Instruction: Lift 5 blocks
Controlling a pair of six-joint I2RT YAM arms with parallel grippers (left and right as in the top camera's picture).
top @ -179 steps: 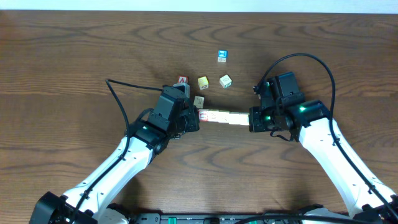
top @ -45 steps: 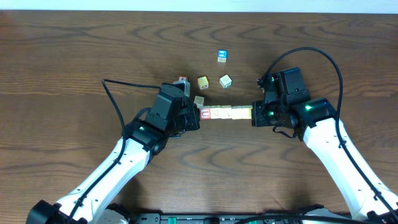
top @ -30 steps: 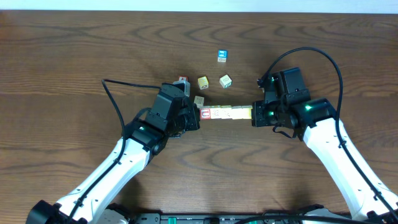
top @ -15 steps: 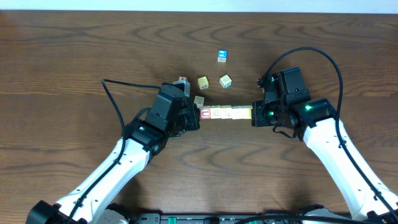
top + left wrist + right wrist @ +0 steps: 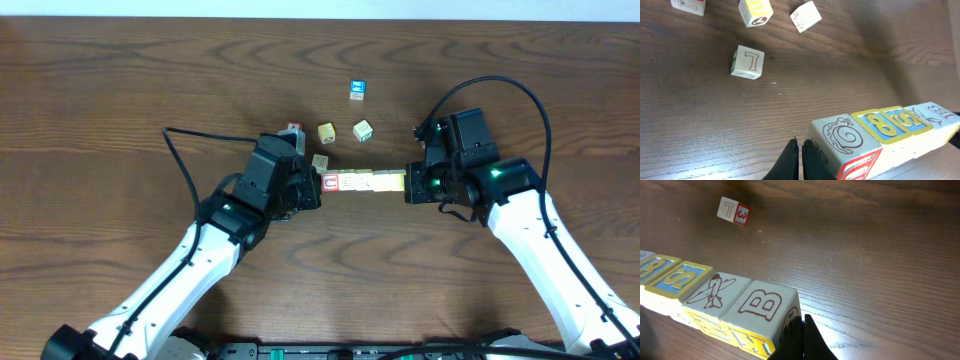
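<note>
Several blocks form one tight row (image 5: 364, 182) between my two grippers, and it looks raised off the table. Its left end is a red-faced cube (image 5: 330, 183), snail on top in the left wrist view (image 5: 845, 137). My left gripper (image 5: 318, 190) is shut with nothing between its fingers. Its closed tips (image 5: 801, 150) press against that end. At the right end sits a cube marked B (image 5: 760, 305), with yellow cubes (image 5: 682, 279) beside it. My right gripper (image 5: 407, 187), also shut and empty (image 5: 802, 325), pushes on the B cube's end face.
Loose cubes lie on the wooden table behind the row: a red A cube (image 5: 293, 129), a yellow one (image 5: 326, 132), a cream one (image 5: 362, 130), a blue one (image 5: 356, 90) and an L cube (image 5: 319, 161) close to my left gripper.
Compared with six seconds ago the row and both grippers sit slightly farther back and the row is straighter. Over the last second and a half nothing has moved.
</note>
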